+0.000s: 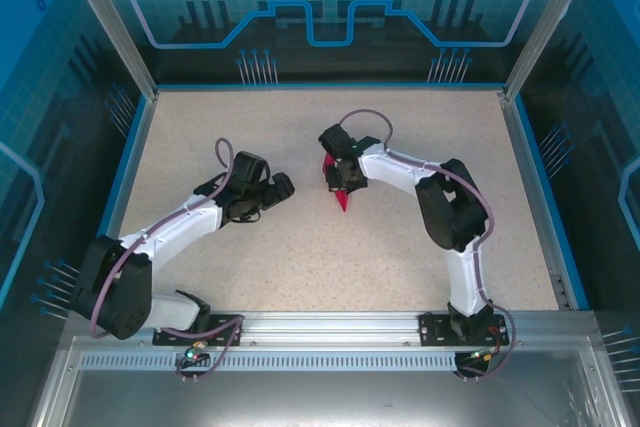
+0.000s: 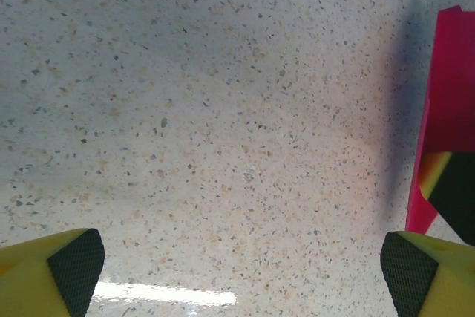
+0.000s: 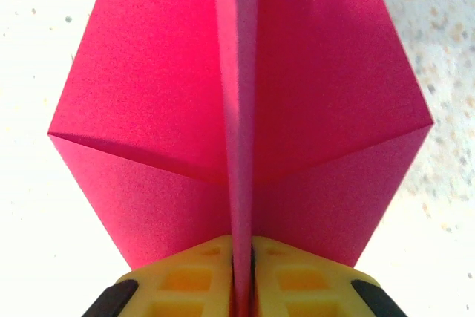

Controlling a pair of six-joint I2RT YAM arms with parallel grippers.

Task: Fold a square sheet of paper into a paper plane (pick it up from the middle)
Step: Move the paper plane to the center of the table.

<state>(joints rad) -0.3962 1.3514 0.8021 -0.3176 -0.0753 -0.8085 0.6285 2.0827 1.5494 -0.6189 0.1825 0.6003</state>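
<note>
The magenta-pink paper plane (image 1: 342,197) is held roughly level, low over the table's middle, its tip pointing to the near edge. My right gripper (image 1: 340,175) is shut on it from above. In the right wrist view the yellow fingers (image 3: 185,280) pinch the centre crease, and the paper plane (image 3: 148,109) spreads a creased wing to each side of my right gripper (image 3: 241,276). My left gripper (image 1: 276,187) stands open just left of the plane, holding nothing. In the left wrist view my left gripper (image 2: 245,272) has bare table between its pads, and the paper plane (image 2: 449,94) stands at the right edge.
The speckled table (image 1: 300,267) is bordered by a blue rim (image 1: 130,167) and transparent walls. A metal rail (image 1: 330,322) carries both arm bases at the near edge. The right arm's elbow (image 1: 455,207) rises to the right of the plane.
</note>
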